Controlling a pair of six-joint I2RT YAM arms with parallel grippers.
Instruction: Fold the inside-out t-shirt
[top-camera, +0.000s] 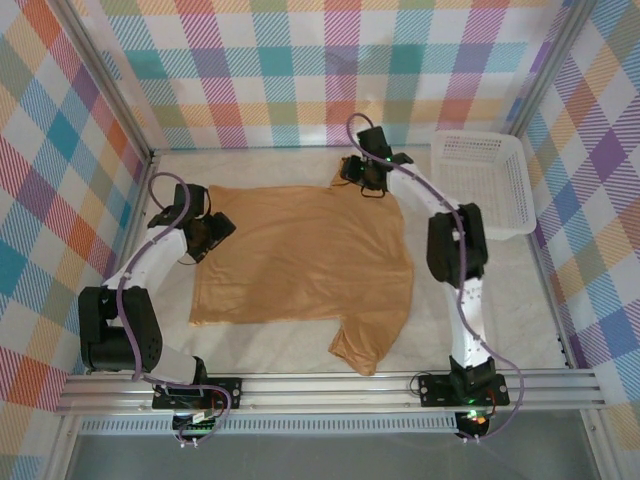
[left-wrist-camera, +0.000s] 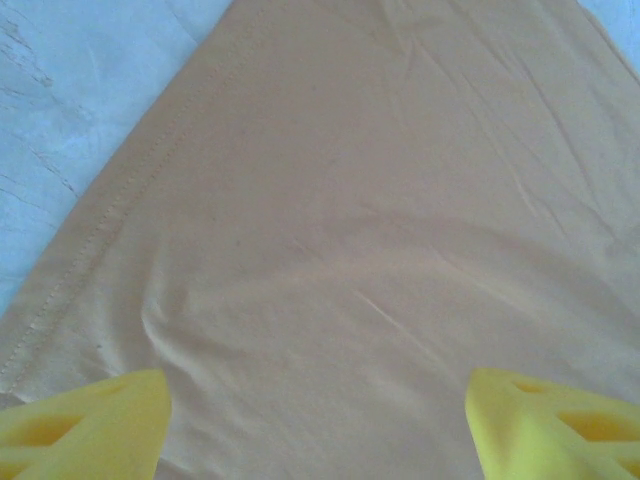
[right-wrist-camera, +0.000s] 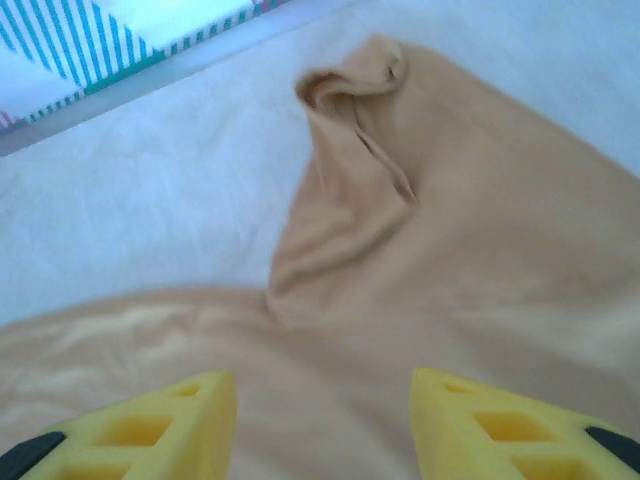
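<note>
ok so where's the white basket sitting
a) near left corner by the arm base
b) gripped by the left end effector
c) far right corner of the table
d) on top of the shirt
c, the white basket stands in the far right corner of the table, apart from the t-shirt spread in the middle.

Plaid walls (top-camera: 300, 70) in pastel teal, pink, orange and yellow enclose a pale, faintly marbled table (top-camera: 520, 310) on three sides. Grey metal posts (top-camera: 103, 80) rise at the back corners where the panels meet. A ribbed aluminium rail (top-camera: 330, 388) runs along the near edge, with a plain grey surface (top-camera: 400, 455) below it. The light is soft and even, throwing only weak shadows. Seen close, the tabletop bears thin dark scratches (left-wrist-camera: 40, 60).
</note>
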